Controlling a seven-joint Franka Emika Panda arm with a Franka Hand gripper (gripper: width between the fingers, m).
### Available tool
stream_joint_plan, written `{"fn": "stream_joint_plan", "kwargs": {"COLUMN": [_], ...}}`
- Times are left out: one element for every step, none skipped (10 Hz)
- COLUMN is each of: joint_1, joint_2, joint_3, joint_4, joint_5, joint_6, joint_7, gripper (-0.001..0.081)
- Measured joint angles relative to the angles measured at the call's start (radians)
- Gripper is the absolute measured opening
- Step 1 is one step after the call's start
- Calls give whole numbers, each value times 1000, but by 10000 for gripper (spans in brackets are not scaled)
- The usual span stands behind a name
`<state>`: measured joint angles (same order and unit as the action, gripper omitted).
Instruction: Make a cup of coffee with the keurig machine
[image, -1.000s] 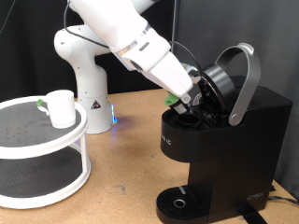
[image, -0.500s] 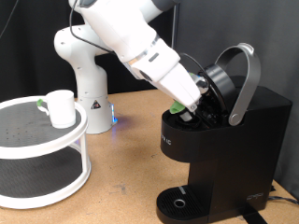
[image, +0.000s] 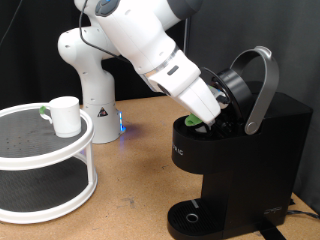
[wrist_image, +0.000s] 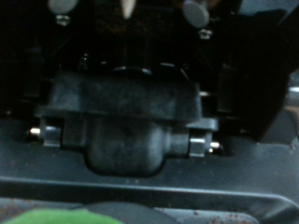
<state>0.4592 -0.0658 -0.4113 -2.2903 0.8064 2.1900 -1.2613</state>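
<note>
The matte black keurig machine (image: 235, 150) stands open-lidded; the arm slants down, gripper (image: 212, 118) buried inside, holding a green pod.

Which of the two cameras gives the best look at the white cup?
The exterior view does. There the cup stands whole on the top tier of the white round shelf, at that view's left, far from the gripper reaching into the open keurig machine. The wrist view shows no cup, only dark machine parts and the green pod up close.
</note>
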Motion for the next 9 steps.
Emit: {"fn": "stream_joint_plan", "kwargs": {"joint_1": [0,0,0,0,0,0,0,0,0], "joint_2": [5,7,9,14,19,21,21,21,21], "joint_3": [3,4,4,7,9,10,11,11,11], "joint_4": [5,7,7,6,6,5,4,4,4], "joint_5": [-1,-1,-2,-2,-2,-1,5,15,24], "joint_6": [0,0,0,0,0,0,1,1,1], "joint_7": [7,8,8,8,8,7,1,-11,-19], "gripper": [474,474,474,514,691,691,775,775,801]}}
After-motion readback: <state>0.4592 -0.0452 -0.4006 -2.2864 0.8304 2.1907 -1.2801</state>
